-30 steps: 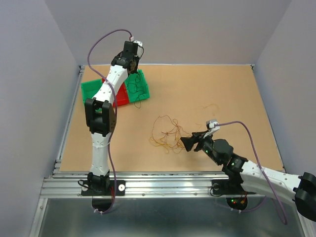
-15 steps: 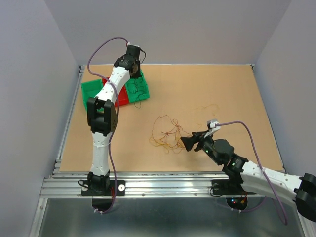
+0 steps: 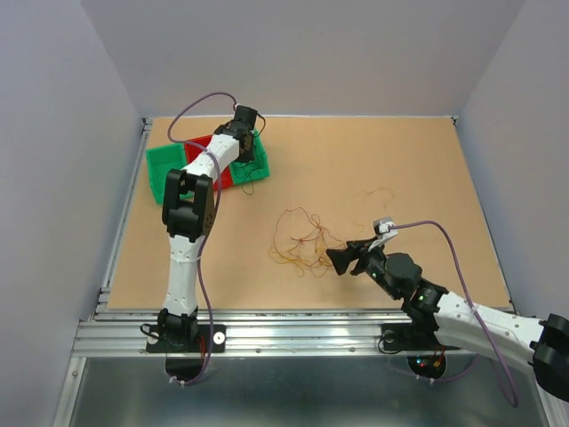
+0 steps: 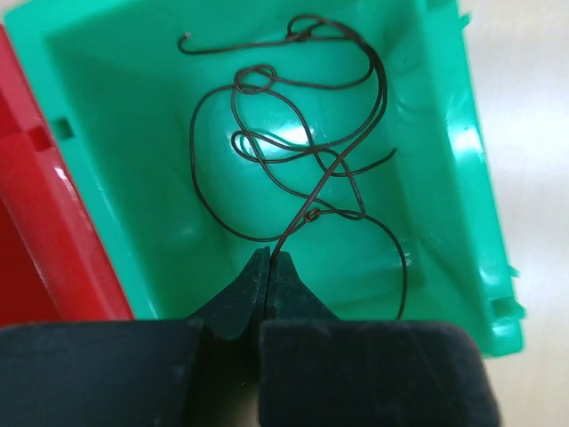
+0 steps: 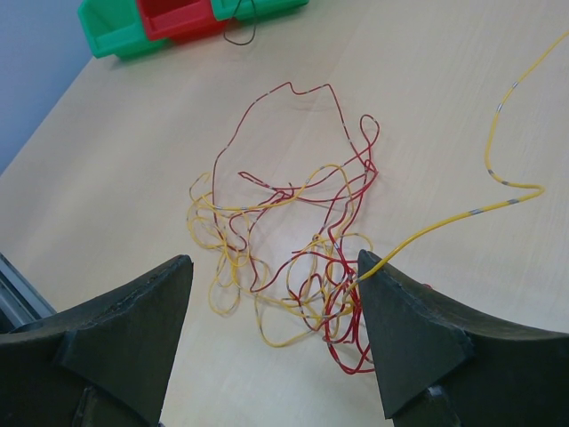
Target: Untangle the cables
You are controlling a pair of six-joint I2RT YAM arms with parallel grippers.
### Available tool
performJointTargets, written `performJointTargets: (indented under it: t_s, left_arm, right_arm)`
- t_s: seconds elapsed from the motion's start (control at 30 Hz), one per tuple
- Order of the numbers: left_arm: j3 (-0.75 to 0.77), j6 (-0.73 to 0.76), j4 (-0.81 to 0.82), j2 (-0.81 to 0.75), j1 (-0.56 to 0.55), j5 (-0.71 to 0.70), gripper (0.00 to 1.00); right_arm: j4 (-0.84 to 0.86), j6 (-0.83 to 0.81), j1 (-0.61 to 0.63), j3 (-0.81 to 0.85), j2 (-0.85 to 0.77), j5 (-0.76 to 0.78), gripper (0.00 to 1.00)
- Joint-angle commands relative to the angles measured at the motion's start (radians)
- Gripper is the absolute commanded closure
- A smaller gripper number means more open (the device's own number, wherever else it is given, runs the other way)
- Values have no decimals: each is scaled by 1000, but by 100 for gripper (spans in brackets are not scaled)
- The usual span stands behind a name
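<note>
Left hand (image 4: 269, 267) pinches the dark cable (image 4: 293, 133) over the green bin (image 4: 462, 196) at ten o'clock; best to release only with every loop inside. Right hand (image 5: 274, 260) gapes wide beside the red-yellow tangle (image 5: 302, 231) at the middle of the surface (image 5: 133, 178).

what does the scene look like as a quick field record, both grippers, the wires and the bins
left gripper: shut, tips inside the green bin, apparently pinching the dark wire
dark wire: one curly strand lying loose in the green bin
red bin: right beside the green bin
right gripper: open, low over the table, holding nothing
red and yellow tangle: on the table just ahead of the right gripper
loose yellow strand: trails from the tangle off to the right
</note>
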Motion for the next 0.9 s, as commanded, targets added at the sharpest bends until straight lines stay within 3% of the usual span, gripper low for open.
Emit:
performJointTargets:
  t_s: [0.0, 0.03, 0.07, 0.13, 0.17, 0.23, 0.47, 0.63, 0.87]
  left_arm:
    - [-114, 54, 145, -158, 3, -1, 89]
    - [-146, 62, 170, -184, 3, 43, 84]
    - [-198, 64, 210, -209, 3, 54, 68]
    - [-242, 56, 237, -269, 3, 66, 48]
    - [-257, 56, 254, -284, 3, 65, 33]
    - [-292, 65, 276, -324, 3, 60, 24]
    - [-435, 116, 357, -442, 3, 97, 23]
    - [-571, 278, 389, -545, 5, 140, 24]
    - [-786, 387, 461, -635, 3, 172, 11]
  right_arm:
    - [26, 8, -3, -20, 12, -11, 20]
    - [29, 10, -2, -21, 12, -11, 20]
    - [32, 13, -3, -24, 10, -11, 20]
    - [33, 13, -2, -27, 9, -20, 20]
    - [35, 14, -2, -29, 6, -22, 20]
    - [35, 14, -2, -31, 2, -28, 20]
    - [33, 13, -3, -31, 1, -42, 20]
    - [38, 13, -2, -24, 7, -53, 20]
    - [56, 7, -3, -23, 24, -60, 20]
